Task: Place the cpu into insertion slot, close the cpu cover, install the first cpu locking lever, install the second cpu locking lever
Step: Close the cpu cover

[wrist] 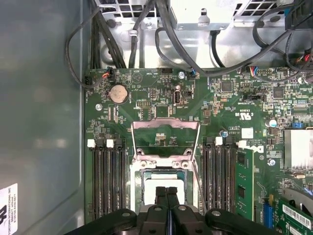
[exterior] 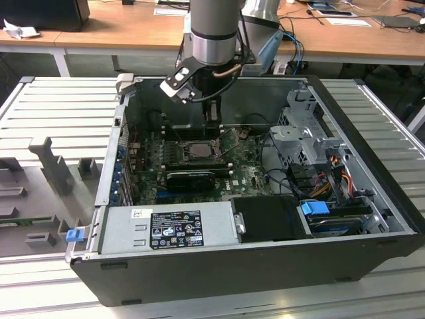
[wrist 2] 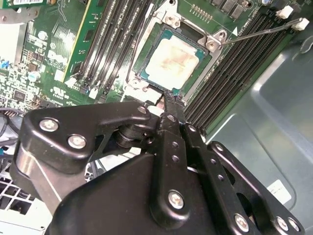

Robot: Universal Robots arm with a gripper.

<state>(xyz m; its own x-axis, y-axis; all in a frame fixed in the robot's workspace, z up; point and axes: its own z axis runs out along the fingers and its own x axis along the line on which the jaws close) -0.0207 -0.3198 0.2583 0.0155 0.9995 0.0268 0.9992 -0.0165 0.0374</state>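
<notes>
The small flat square cpu (wrist 2: 173, 62) has a pale silvery-grey metal face with a faint tan smudge across it. The flat green circuit board (wrist: 161, 98) is speckled with tiny silver and black parts. The long black memory slots (wrist: 105, 181) have white end clips. The matte black metal gripper (wrist 2: 165, 105) carries silver screw heads. The thin metal-frame cpu cover (wrist: 165, 125) is silvery.

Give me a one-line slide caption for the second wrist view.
Gripper, fingers shut, tip at one edge of the cpu, which lies in the insertion slot on the green board.
</notes>
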